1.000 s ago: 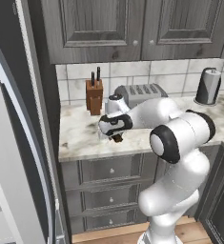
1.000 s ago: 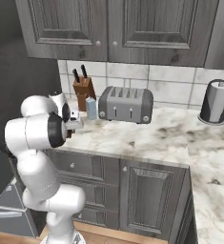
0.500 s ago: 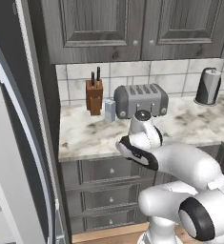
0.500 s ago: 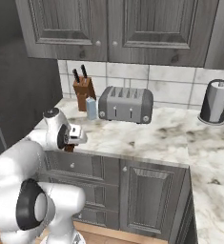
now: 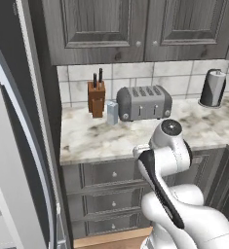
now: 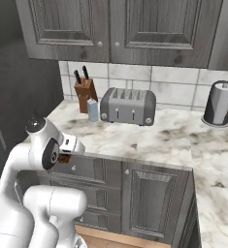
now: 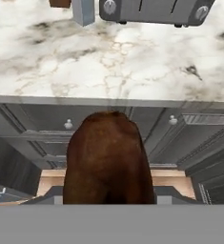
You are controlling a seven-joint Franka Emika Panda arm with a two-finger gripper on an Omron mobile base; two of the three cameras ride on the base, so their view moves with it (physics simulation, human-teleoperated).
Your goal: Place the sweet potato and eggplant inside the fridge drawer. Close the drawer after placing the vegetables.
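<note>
A: What do we have around us, biggest things first?

B: The open fridge door (image 5: 18, 160) fills our left side, and the marble counter (image 6: 149, 140) runs ahead with the toaster (image 6: 127, 106), the knife block (image 5: 96, 97) and a small pale carton (image 5: 112, 112) against the tiles. Grey drawers (image 5: 106, 194) sit under the counter edge.

A: And the sweet potato?

B: We have it. In the hand view the sweet potato (image 7: 108, 159) sits clamped at the bottom, brown and dull, with our jaws drawn in tight on both sides of it. From the right base view it shows as a dark bit at the gripper (image 6: 64, 158), off the counter edge and above the grey drawers.

A: How do we carry this step out well?

B: We judge the carry to the fridge is under way. We should keep the grip firm, swing left towards the open door without brushing the counter edge, and lower the tuber well inside the bin before we let go. The fridge drawer and the eggplant we cannot place from here.
</note>
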